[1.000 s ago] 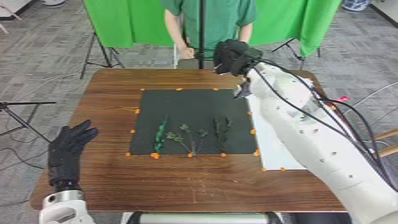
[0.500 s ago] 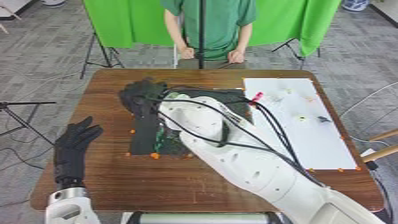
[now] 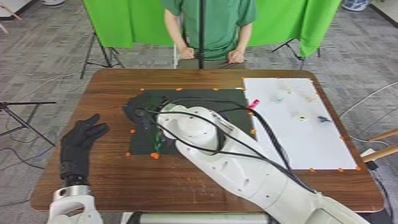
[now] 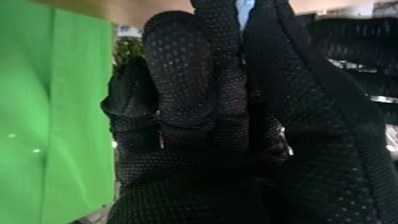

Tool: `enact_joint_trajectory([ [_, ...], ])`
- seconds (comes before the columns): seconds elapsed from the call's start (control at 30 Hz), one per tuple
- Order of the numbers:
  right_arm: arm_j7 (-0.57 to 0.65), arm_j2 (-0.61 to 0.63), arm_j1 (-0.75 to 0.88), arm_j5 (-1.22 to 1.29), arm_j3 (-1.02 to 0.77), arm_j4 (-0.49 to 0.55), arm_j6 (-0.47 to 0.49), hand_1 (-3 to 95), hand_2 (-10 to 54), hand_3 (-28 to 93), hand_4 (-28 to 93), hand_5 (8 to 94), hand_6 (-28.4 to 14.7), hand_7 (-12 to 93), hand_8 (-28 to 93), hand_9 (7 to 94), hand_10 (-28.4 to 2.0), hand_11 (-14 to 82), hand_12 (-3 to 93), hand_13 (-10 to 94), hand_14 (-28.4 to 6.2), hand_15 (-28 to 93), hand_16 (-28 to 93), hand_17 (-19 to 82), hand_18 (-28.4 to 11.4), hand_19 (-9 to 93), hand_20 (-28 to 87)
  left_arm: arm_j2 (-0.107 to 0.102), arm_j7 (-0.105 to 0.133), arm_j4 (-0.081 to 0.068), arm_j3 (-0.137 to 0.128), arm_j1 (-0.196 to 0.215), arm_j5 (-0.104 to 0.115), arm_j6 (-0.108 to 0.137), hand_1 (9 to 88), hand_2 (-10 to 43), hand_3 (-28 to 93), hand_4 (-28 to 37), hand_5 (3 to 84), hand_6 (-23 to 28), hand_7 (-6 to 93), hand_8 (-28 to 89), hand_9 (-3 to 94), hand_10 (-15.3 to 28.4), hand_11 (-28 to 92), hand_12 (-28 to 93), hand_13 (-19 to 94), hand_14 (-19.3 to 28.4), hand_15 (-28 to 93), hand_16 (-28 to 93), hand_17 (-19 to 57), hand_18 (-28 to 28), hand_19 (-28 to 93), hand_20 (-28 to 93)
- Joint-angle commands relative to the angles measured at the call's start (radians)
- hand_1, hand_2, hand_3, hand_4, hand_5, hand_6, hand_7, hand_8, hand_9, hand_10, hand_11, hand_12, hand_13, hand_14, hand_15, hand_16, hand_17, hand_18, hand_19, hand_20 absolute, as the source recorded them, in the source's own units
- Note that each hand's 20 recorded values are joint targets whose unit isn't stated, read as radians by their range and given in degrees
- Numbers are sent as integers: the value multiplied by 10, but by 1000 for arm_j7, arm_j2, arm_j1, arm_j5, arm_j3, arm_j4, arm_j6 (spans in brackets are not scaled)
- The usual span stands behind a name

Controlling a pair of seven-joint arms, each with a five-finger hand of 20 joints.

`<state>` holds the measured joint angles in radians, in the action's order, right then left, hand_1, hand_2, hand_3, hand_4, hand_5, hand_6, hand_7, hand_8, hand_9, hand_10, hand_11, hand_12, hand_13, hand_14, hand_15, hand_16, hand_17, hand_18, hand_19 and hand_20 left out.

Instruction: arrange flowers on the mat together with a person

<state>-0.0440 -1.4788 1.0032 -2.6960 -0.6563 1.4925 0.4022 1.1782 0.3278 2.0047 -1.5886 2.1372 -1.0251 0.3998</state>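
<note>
Head view: my right robot hand [image 3: 140, 111] is over the mat's [image 3: 202, 93] left edge, pinching a pale blue thing [image 4: 244, 9] in the wrist view. Tabletop [image 3: 111, 107] separates the mat from my relaxed, loosely spread left robot hand [image 3: 78, 142]. Flowers [image 3: 302, 118] lie on the white sheet [image 3: 311, 147], right.

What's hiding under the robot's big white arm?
Under the white arm are part of the dark mat and some brown table. A green leafy stem peeks out beside it. Anything else right below the arm is covered, so I can't tell.
</note>
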Motion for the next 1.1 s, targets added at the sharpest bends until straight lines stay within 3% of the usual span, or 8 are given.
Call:
enact_joint_trajectory([
  [0.03,24,-3,16,-26,-2,-12,27,562,-95,562,-208,724,25,240,44,824,-111,126,372,817,-57,536,355,436,-197,845,491,6,-2,-20,7,-1,-22,-40,198,82,681,-282,505,58,106,-64,529,158,204,131,453,175,215,-23,148,122,132,186],
  [0.13,31,1,18,-22,2,-12,34,554,-95,561,-203,718,23,238,42,816,-113,143,360,816,-58,539,354,435,-199,844,494,7,23,-28,10,-5,-39,-40,253,5,662,-273,467,59,104,-63,507,151,204,133,446,173,212,-19,146,122,137,185],
  [0.17,34,2,20,-26,3,-12,38,551,-95,562,-202,714,22,236,43,813,-115,146,359,815,-58,540,355,435,-199,844,494,8,25,-29,10,-7,-46,-41,286,-47,649,-256,432,57,111,-64,483,144,202,133,435,169,207,-18,145,122,139,183],
  [0.23,35,6,20,-25,4,-15,42,549,-95,563,-202,708,21,233,43,804,-117,153,351,812,-59,544,356,434,-201,845,496,9,34,-36,7,-13,-65,-57,328,-91,626,-232,388,54,115,-67,451,134,201,134,419,161,202,-13,145,118,128,183],
  [0.43,44,8,24,-32,3,-24,45,527,-95,589,-203,689,18,224,43,779,-122,177,325,804,-61,552,355,428,-203,842,499,10,40,-38,1,-8,-93,-68,385,-95,574,-236,345,45,131,-70,404,114,199,137,390,141,181,-7,133,111,97,180],
  [0.6,47,6,25,-36,-2,-22,63,476,-95,667,-221,642,26,207,-17,727,-135,207,252,787,-65,555,350,415,-205,833,503,14,46,-38,2,-3,-86,-73,394,-95,561,-238,346,43,136,-75,404,113,201,139,388,140,177,-2,130,108,90,183],
  [0.87,66,16,15,0,-14,2,63,456,-95,686,-217,598,24,208,-112,682,-140,195,243,767,-74,557,346,399,-212,823,508,20,56,-39,-1,4,-81,-84,390,-95,556,-248,363,43,135,-76,412,113,205,141,388,138,176,0,129,107,86,187],
  [1.1,111,97,-35,140,-64,153,18,436,-95,688,-218,547,18,190,-109,640,-144,184,245,748,-84,554,341,382,-221,811,510,26,52,-28,-14,23,-82,-85,380,-95,560,-256,370,43,132,-75,416,116,203,141,388,139,173,1,127,106,83,188],
])
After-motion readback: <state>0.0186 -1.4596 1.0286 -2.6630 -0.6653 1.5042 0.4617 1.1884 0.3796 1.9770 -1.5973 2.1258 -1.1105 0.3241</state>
